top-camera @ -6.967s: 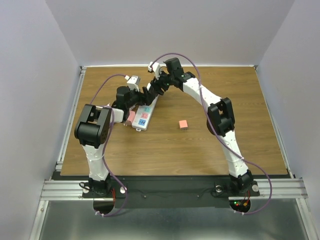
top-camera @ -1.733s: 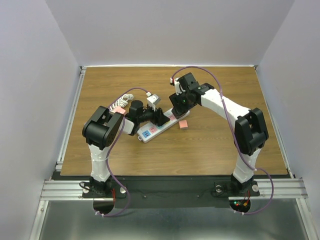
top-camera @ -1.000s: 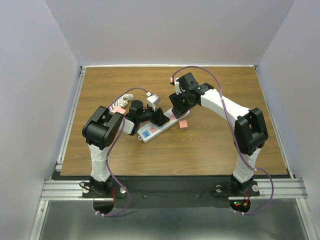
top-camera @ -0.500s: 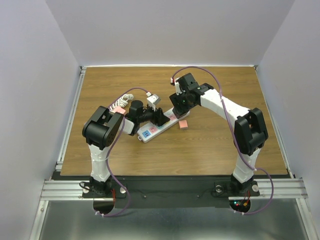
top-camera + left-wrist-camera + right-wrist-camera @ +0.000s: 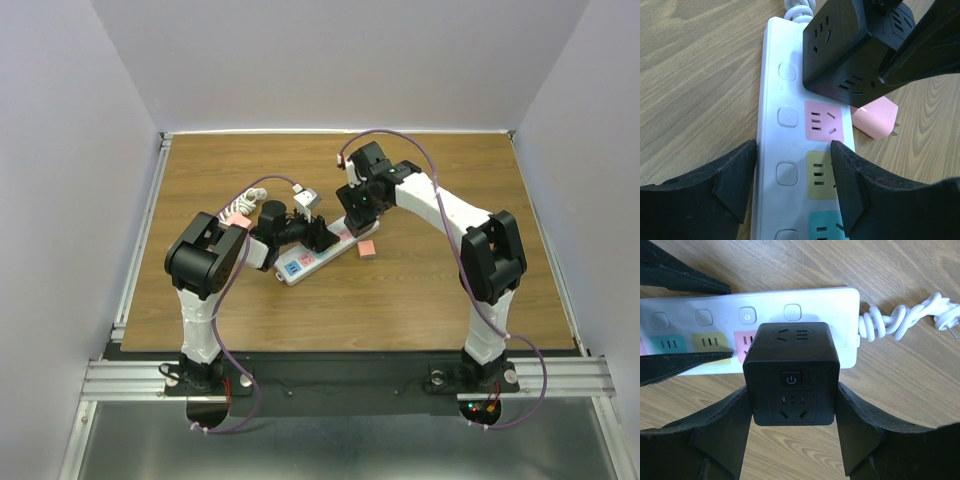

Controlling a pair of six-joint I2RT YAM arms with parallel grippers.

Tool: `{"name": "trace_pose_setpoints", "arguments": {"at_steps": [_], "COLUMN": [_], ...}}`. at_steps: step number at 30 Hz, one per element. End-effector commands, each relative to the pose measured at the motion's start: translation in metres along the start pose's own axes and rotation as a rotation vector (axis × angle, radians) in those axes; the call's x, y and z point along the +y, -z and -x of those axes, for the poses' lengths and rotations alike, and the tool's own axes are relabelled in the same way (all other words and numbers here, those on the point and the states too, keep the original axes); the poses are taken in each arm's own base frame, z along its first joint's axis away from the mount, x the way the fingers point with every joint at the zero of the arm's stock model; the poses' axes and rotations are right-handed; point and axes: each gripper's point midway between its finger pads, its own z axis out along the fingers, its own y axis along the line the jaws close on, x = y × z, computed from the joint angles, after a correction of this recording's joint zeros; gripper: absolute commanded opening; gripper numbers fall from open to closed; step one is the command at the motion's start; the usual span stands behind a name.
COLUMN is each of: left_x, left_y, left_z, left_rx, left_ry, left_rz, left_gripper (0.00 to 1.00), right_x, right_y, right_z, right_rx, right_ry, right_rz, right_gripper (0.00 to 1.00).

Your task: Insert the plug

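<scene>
A black cube plug (image 5: 790, 372) is clamped in the right jaws; a long white power strip (image 5: 785, 117) lies at the part-open left jaws.

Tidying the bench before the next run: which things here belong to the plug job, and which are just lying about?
In the job:
black cube adapter, clamped in the right pincer
white power strip, at the part-open left pincer

Lying about:
pink plug beside the strip
second pink piece, left of the strip in the top view
</scene>
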Motion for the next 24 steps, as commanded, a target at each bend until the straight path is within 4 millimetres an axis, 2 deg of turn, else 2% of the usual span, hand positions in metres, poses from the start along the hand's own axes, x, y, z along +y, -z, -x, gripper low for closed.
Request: {"name": "trace_pose_setpoints", "arguments": {"at_steps": [1,7,10,13,16,17,18,19,20,21,24], "left_x": [-0.007,-0.009,-0.008,-0.007,-0.005,-0.005,-0.005,-0.005,-0.005,-0.005,-0.005], "left_y": [0.004,0.002,0.001,0.0,-0.001,-0.001,-0.001,-0.001,-0.001,-0.001,-0.001], "left_z": [-0.007,-0.009,-0.01,-0.011,-0.01,-0.012,-0.01,-0.011,-0.011,-0.012,-0.011], "left_rx": [0.026,0.038,0.041,0.044,0.045,0.048,0.045,0.047,0.047,0.048,0.048], "left_ry": [-0.009,-0.021,-0.019,-0.02,-0.019,-0.019,-0.019,-0.019,-0.019,-0.016,-0.016], "left_rz": [-0.016,-0.022,-0.015,-0.011,-0.007,-0.008,-0.007,-0.005,-0.005,-0.005,-0.005], "left_gripper": [0.7,0.67,0.66,0.66,0.66,0.66,0.66,0.66,0.66,0.66,0.66], "right_x": [-0.001,-0.005,-0.005,-0.004,-0.004,-0.003,-0.003,-0.004,-0.004,-0.005,-0.004], "right_y": [-0.015,-0.03,-0.038,-0.047,-0.046,-0.05,-0.048,-0.047,-0.048,-0.05,-0.057], "right_z": [-0.003,0.0,-0.008,-0.026,-0.033,-0.043,-0.037,-0.047,-0.046,-0.056,-0.061], "right_rx": [0.048,0.062,0.088,0.113,0.108,0.119,0.095,0.106,0.088,0.101,0.098], "right_ry": [0.013,0.02,0.025,0.023,0.014,0.006,-0.001,0.002,0.002,-0.028,-0.041], "right_rz": [-0.015,-0.039,-0.052,-0.065,-0.082,-0.089,-0.093,-0.096,-0.099,-0.111,-0.123], "right_gripper": [0.0,0.0,0.0,0.01,0.0,0.0,0.01,0.0,0.01,0.0,0.01]}}
